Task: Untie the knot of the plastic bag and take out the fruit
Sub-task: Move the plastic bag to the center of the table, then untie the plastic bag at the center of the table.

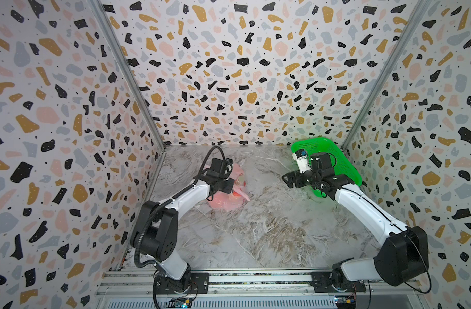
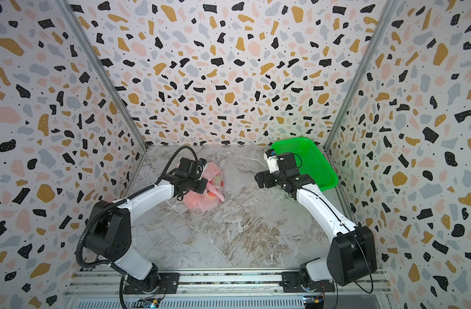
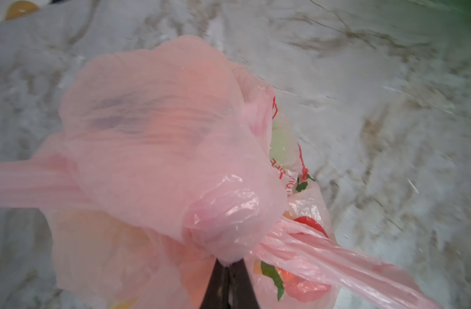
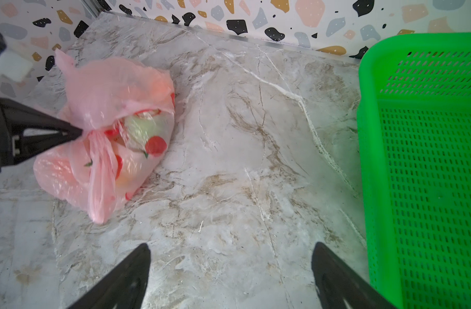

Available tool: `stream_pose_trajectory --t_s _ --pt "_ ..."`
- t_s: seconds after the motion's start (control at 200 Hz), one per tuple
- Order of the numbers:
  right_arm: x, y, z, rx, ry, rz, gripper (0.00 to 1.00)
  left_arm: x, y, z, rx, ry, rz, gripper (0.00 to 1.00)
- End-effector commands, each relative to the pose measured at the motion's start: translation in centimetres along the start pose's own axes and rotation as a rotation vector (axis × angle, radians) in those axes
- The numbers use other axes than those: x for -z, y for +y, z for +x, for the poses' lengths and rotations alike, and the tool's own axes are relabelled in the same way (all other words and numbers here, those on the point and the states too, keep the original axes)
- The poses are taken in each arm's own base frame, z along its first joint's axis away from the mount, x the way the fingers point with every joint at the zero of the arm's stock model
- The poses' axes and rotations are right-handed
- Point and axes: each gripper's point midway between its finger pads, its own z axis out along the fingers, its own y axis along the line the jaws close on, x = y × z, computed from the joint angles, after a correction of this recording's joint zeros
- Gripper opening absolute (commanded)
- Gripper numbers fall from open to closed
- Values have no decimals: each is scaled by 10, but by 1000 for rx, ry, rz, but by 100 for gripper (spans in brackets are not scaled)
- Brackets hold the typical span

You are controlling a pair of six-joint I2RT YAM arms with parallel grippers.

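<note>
Left tool (image 4: 80,131) clamped on knot (image 3: 223,222), right tool (image 4: 229,278) apart at three o'clock; risks tearing thin bag (image 4: 106,107) if yanked.

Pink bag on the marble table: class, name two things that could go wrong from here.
1. The left gripper is shut on the knot; pulling may lift the whole pink bag instead of loosening it, or tear the thin plastic.
2. The right gripper hangs open near the green basket, away from the bag, so nothing steadies it.
</note>
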Motion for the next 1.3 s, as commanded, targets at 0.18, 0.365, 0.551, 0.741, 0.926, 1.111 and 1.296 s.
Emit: stream_pose_trajectory --t_s 0.18,0.365,0.551,0.741,0.926,1.111,1.296 --pt "10 10 -4 4 -26 -42 95 42 -95 29 -202 -1 233 0" --pt "9 38 -3 88 -44 -171 95 66 -102 62 -227 41 253 0" --pt "6 71 10 219 -90 -323 99 81 -80 69 -169 17 144 44" --pt "16 113 32 438 -120 -449 100 109 -65 55 -20 -120 81 80" --pt "22 141 47 654 -170 -455 100 131 -51 53 179 -219 42 83" --pt "3 166 49 811 -129 -518 100 123 -45 61 252 -210 19 83" --pt "-22 175 60 894 -5 -570 100 119 -44 60 260 -204 8 85"
